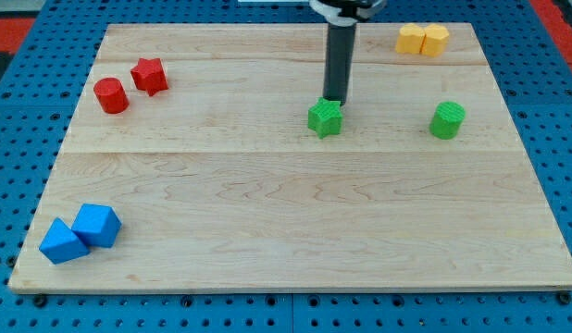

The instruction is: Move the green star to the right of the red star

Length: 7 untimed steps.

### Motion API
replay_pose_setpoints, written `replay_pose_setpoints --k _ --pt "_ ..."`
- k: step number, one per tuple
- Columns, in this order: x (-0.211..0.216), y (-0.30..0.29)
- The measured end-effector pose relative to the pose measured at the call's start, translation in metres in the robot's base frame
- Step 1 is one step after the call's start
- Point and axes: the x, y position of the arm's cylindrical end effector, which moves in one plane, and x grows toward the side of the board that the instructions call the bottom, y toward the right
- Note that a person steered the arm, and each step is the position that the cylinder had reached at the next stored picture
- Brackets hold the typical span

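The green star (326,117) lies on the wooden board near the middle, a little toward the view's top. My tip (334,99) is right at the star's top edge, slightly to its right side, touching or nearly touching it. The red star (149,76) lies far off at the view's upper left, with a red cylinder (111,95) just to its lower left. The rod rises straight up out of the view's top.
A green cylinder (446,120) stands to the right of the green star. Two yellow blocks (422,40) sit together at the upper right. A blue cube and a blue triangular block sit together at the lower left. The board's edge (286,289) borders blue pegboard.
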Motion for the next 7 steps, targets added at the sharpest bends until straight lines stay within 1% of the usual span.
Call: replay_pose_setpoints --k 1,2,3,4,5,6,7 --pt "0.02 0.034" --pt "0.049 0.025" --pt "0.035 -0.024" --pt "-0.024 -0.08" --pt "-0.064 -0.124" --pt "-0.064 -0.091" --pt "-0.035 -0.058"
